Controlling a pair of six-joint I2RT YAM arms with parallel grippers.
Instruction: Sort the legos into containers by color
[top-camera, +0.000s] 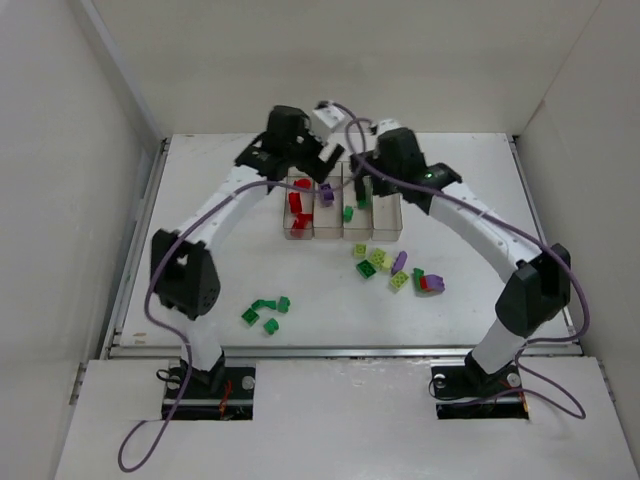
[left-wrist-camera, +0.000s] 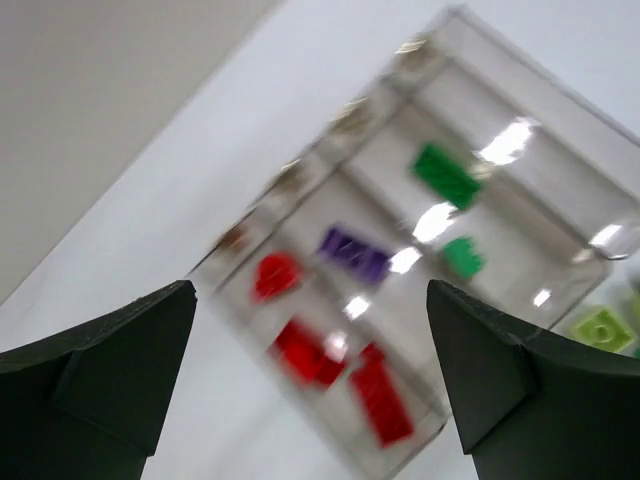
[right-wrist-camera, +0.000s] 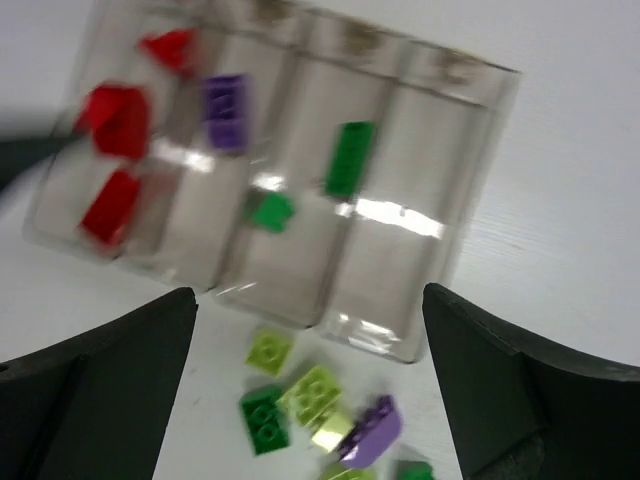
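Green bricks (top-camera: 265, 313), four, loose on the white table (top-camera: 300, 290), near left. Mixed pile (top-camera: 397, 270), near right: green, yellow-green, purple, red. Bins (top-camera: 385, 232) beyond: red bricks (top-camera: 298, 205) leftmost, purple brick (top-camera: 326, 193) next, green third. Left claw (left-wrist-camera: 310, 290) and right claw (right-wrist-camera: 310, 295) above the bins, both wide open, empty.

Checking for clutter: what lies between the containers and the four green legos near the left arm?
Only bare table between containers and green legos, per the top external view.
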